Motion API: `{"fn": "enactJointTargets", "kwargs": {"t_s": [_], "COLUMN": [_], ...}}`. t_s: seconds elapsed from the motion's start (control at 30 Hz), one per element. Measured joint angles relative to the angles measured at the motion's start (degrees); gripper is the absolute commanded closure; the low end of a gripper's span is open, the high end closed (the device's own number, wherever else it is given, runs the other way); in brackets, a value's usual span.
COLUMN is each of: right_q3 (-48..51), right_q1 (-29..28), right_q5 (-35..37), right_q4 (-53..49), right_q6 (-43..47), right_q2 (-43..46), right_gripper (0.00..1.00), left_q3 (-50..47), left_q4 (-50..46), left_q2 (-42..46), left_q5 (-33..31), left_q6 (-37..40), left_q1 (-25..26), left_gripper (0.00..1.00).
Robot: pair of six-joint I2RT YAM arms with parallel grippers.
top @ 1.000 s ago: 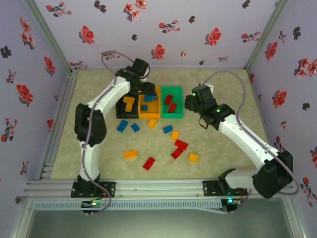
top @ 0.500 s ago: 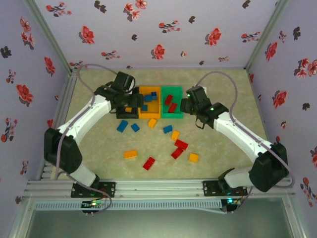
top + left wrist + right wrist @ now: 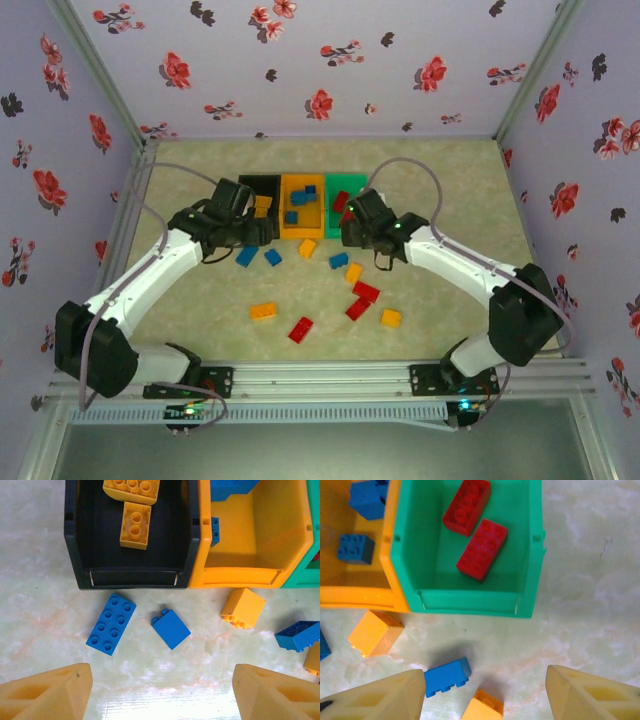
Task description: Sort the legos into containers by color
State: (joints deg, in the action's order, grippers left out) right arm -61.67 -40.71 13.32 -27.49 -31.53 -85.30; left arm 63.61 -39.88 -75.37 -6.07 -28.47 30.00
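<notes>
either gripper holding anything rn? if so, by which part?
Nothing held. The left gripper and right gripper are both open and empty.

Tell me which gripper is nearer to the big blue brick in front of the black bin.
Left. The left gripper is close by the big blue brick, before the black bin; the right gripper is before the green bin, farther right.

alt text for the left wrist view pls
Open left gripper hovers over two blue bricks lying in front of a black bin holding two yellow bricks; an orange bin stands against it.
</notes>
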Motion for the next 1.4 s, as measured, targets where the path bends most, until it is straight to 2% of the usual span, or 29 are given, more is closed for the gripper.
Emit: {"fn": "enactJointTargets", "kwargs": {"t_s": [0.23, 0.77, 1.4], "right_q3": [2.8, 6.3, 7.5], "right_q1": [-4.5, -5.6, -7.1], "right_q5": [2.5, 3.4, 3.4], "right_q4": [0.7, 2.4, 3.7], "right_q6": [-6.3, -12.0, -14.1], "right_q2": [-2.9, -5.9, -8.0], "right_gripper": [0.35, 0.41, 0.46], "left_q3": [0.0, 0.0, 0.0], "left_q4": [-0.1, -1.4, -1.4], "left_q2": [0.1, 0.9, 0.9], "left_q5": [-0.7, -1.0, -1.3], "left_q6": [0.0, 0.0, 0.0], "left_q1": [0.0, 0.0, 0.0], "left_gripper": [0.25, 0.25, 0.25]}}
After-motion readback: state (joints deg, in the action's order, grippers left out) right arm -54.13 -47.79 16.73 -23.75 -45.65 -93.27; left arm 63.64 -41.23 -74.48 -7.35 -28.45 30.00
